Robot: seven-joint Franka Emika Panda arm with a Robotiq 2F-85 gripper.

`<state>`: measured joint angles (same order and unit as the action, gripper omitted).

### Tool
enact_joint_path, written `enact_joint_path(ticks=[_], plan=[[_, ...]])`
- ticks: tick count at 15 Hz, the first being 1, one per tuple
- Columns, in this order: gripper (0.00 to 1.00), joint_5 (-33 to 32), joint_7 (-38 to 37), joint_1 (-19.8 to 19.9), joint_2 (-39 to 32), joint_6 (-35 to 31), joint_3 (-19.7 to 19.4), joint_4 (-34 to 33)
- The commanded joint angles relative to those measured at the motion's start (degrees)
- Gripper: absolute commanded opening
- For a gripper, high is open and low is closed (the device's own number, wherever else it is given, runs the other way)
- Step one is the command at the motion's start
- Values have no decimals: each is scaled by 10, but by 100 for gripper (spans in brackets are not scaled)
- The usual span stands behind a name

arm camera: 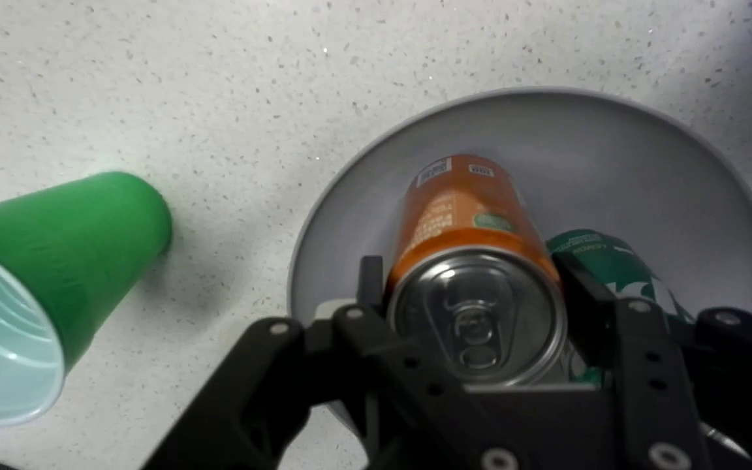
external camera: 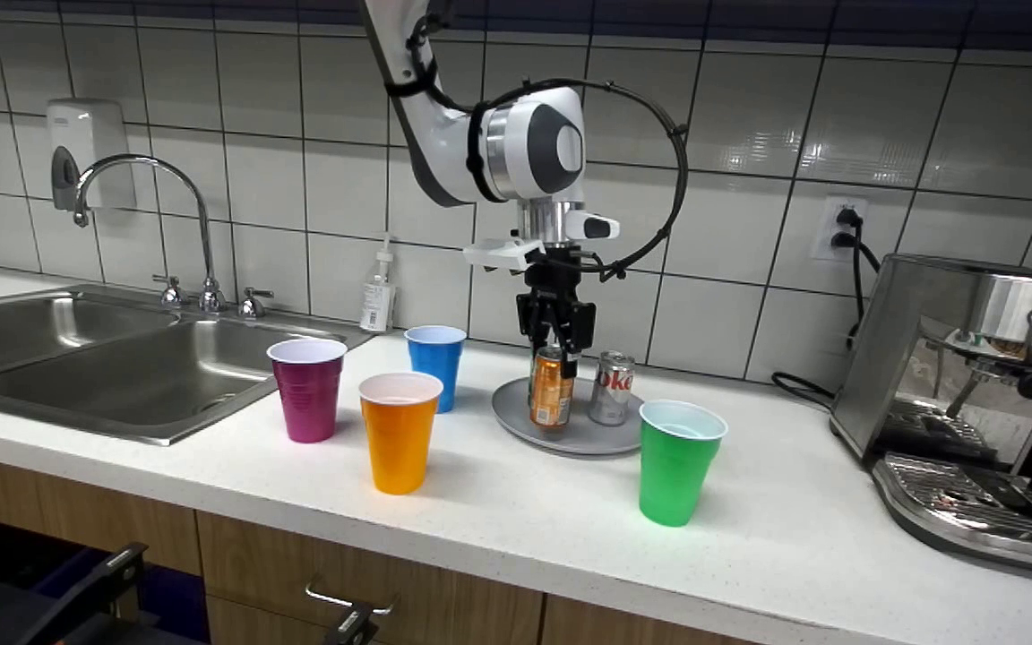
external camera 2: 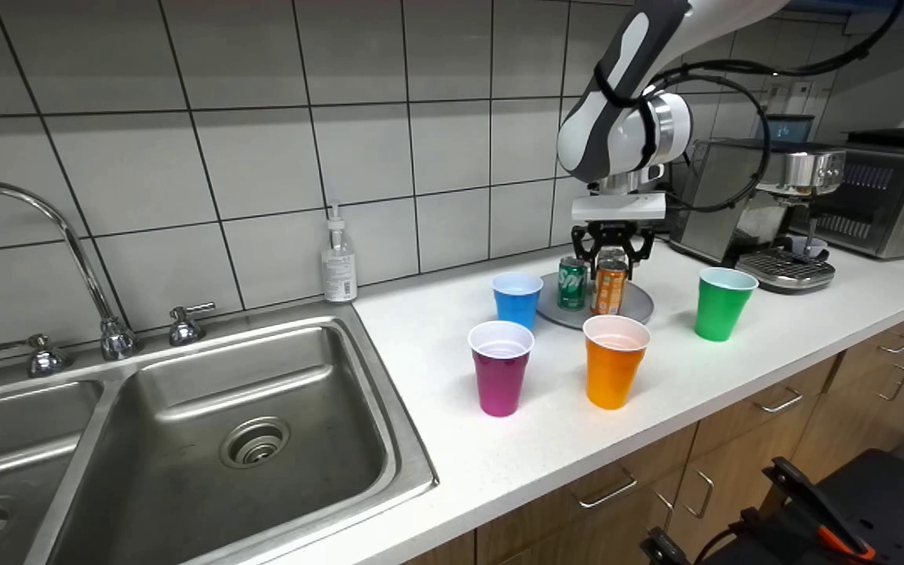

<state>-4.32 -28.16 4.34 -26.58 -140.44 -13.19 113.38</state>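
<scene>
My gripper (external camera: 554,358) points down with its fingers on either side of an orange can (external camera: 552,399), lid uppermost. In the wrist view the fingers (arm camera: 470,281) lie against both sides of the can just below its lid (arm camera: 478,313). The can is upright at the grey plate (external camera: 516,421); I cannot tell whether its base touches the plate. A green can (external camera 2: 572,286) stands beside it on the plate, close to one finger, and shows partly in the wrist view (arm camera: 611,261). A silver can (external camera: 612,390) stands on the plate too, mostly hidden in an exterior view (external camera 2: 613,253).
A green cup (external camera: 677,470), an orange cup (external camera: 398,443), a purple cup (external camera: 305,399) and a blue cup (external camera: 437,367) stand upright around the plate. A sink (external camera 2: 413,463), a soap bottle (external camera 2: 339,275) and a coffee machine (external camera: 888,331) stand further out.
</scene>
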Motion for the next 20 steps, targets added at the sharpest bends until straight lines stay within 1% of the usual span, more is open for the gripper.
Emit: enact_joint_path(ticks=[1, 6, 9, 13, 17, 20], plan=[[40, 8, 28, -3, 63, 1, 2, 60], [40, -1, 33, -3, 101, 7, -1, 102], [40, -19, 31, -5, 117, 3, -5, 132], [40, -31, 30, -5, 123, 0, -5, 160], [40, -34, 27, -5, 121, -2, -5, 170], [40, -48, 22, -8, 119, -9, -9, 178]])
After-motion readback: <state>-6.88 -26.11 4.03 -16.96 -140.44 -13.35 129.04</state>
